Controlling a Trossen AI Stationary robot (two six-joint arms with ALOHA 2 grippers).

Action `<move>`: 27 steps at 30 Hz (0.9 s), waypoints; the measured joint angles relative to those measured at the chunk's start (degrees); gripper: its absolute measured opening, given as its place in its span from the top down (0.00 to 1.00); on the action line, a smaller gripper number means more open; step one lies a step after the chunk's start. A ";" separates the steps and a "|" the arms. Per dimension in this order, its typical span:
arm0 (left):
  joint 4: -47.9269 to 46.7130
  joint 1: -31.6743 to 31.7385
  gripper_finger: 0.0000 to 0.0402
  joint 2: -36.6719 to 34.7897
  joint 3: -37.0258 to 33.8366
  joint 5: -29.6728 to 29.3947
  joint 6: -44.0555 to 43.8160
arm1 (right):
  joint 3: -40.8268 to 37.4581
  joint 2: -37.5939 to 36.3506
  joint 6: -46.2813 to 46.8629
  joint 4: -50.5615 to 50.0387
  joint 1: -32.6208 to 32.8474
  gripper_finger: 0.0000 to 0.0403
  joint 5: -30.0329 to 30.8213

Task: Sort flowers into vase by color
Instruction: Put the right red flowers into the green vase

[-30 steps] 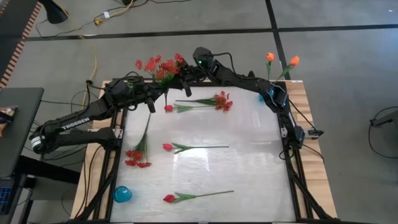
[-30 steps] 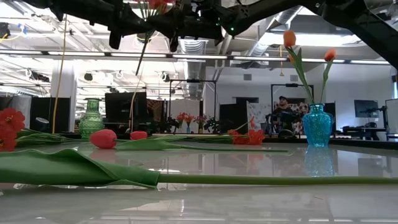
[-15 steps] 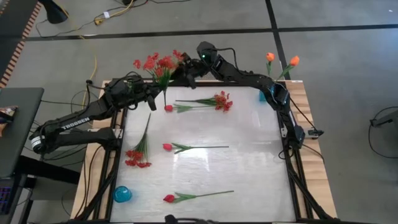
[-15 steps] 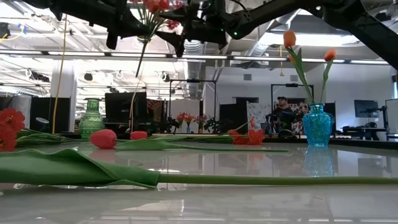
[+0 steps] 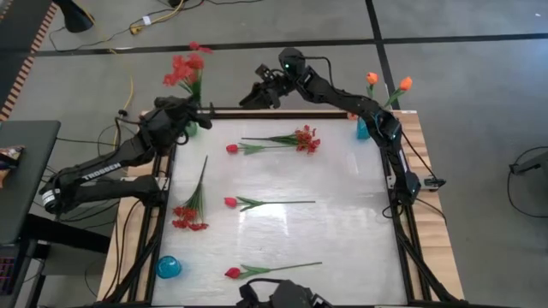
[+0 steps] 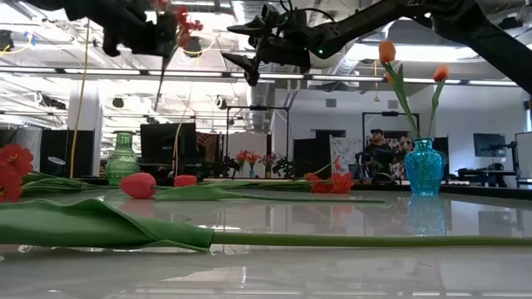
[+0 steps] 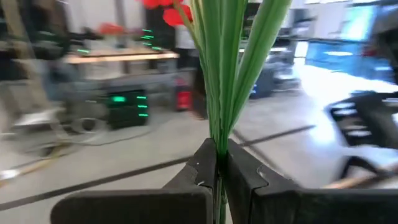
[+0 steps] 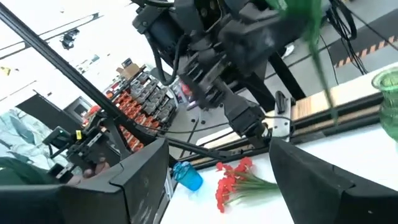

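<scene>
A red many-bloom spray (image 5: 183, 68) is held high over the table's far left corner by my left gripper (image 5: 192, 113), which is shut on its green stems. The green vase (image 6: 121, 158) stands below it at that corner. My right gripper (image 5: 257, 94) hangs open and empty above the far edge, right of the spray. Three orange tulips (image 5: 372, 78) stand with their stems in the blue vase (image 6: 424, 166) at the far right. Lying flat on the table are two more red sprays (image 5: 295, 139) (image 5: 190, 210) and three pinkish-red tulips (image 5: 233, 148) (image 5: 257, 203) (image 5: 265, 270). My left gripper pinches the spray's bundled green stems (image 7: 217, 146) between its two fingers, below the leaves and blooms. The spray is lifted clear and stands nearly upright, blooms (image 6: 179, 17) on top. Its lower stem (image 6: 160, 87) hangs free below the fingers.
A small blue container (image 5: 168, 267) sits at the near left corner. The table's wooden border (image 5: 419, 154) runs along the right side. Cables lie on the floor beyond the far edge. People and desks show in the room behind.
My right gripper has opened, let go of the red spray and drawn back toward the far edge. My left gripper has carried the spray toward the table's left, over the green vase, with the blooms swinging left with it.
</scene>
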 joint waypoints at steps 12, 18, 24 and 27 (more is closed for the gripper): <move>17.39 0.30 1.00 -3.14 -10.83 -13.09 12.70 | 0.02 -0.04 -3.29 -4.85 0.51 0.24 -2.01; 20.40 2.43 1.00 -4.18 -12.31 -13.05 18.80 | 0.02 -0.04 -3.45 -4.89 0.50 0.24 -2.57; 20.44 5.94 1.00 -4.20 -12.31 -9.76 21.06 | 0.02 -0.04 -3.81 -5.33 0.50 0.24 -4.75; 20.64 8.38 1.00 -3.63 -12.31 -6.71 20.99 | 0.02 -0.04 -4.84 -6.38 0.50 0.24 -5.11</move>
